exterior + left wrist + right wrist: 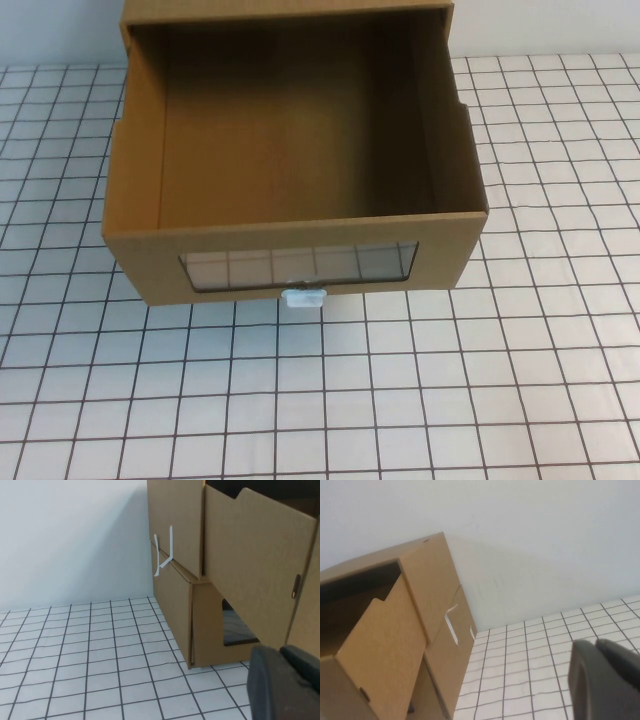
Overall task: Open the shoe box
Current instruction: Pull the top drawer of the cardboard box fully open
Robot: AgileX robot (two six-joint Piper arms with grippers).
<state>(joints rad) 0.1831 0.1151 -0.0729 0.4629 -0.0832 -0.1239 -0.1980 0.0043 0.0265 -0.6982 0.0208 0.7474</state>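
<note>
Shoe box [290,240] sat at the far middle of the gridded table [400,400], back end near the white wall [75,540]. Its drawer [300,150] stood slid out of the cardboard sleeve [175,525] toward the robot's side, top open. The front panel had a clear window [298,266], with a small white pull tab [305,297] just under it. From the side, the sleeve sat on a lower cardboard section [172,615], with white strips [164,550] across the seam. Left gripper [285,680] hung off the box's left side, near the table and not touching the box; couldn't tell whether it was open or closed. Right gripper [605,680] was off the box's right side, clear of it, closed on nothing.
</note>
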